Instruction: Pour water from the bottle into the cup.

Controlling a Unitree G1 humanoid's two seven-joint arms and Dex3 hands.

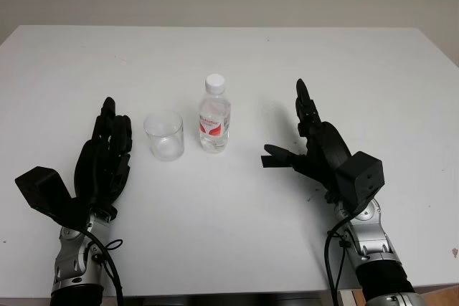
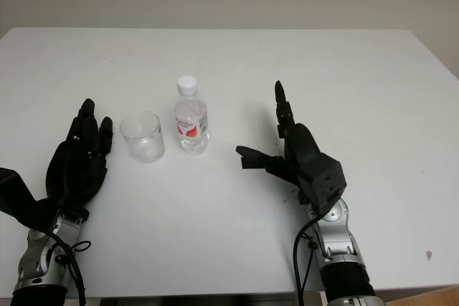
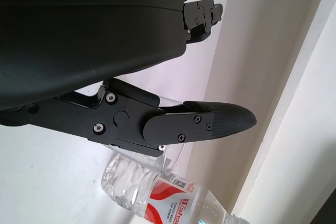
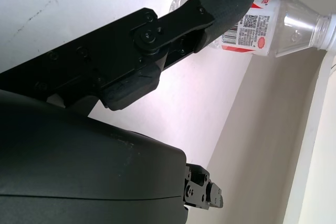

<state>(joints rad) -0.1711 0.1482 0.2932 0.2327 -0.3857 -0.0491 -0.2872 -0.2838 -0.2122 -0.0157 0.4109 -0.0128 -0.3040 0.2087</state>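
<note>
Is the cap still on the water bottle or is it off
On. The white cap sits on the neck of the upright bottle, which stands beside the cup.

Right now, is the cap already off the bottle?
No. In the left eye view the bottle stands upright on the table beside the cup, its white cap still on, and neither hand touches it.

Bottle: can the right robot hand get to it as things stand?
Probably yes. The right robot hand is open, to the right of the bottle, with bare table between them. The cup stands on the bottle's far side, out of the way.
</note>
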